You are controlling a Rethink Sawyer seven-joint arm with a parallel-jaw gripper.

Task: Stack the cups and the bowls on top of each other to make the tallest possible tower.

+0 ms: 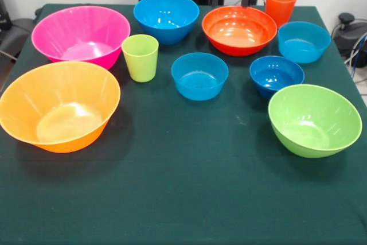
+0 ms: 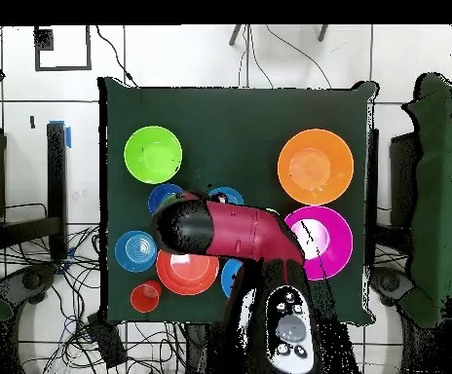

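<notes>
Plastic bowls (image 1: pixel 199 76) apparently all unstacked.

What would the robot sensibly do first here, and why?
Probably reach for the small blue bowl in the middle and nest it in a larger one. Nothing is stacked yet: every bowl and both cups stand apart and upright on the table. The light-orange bowl and the pink bowl are the widest, so either would likely carry the smaller ones best. The arm hangs above the middle, holding nothing visible.
</notes>
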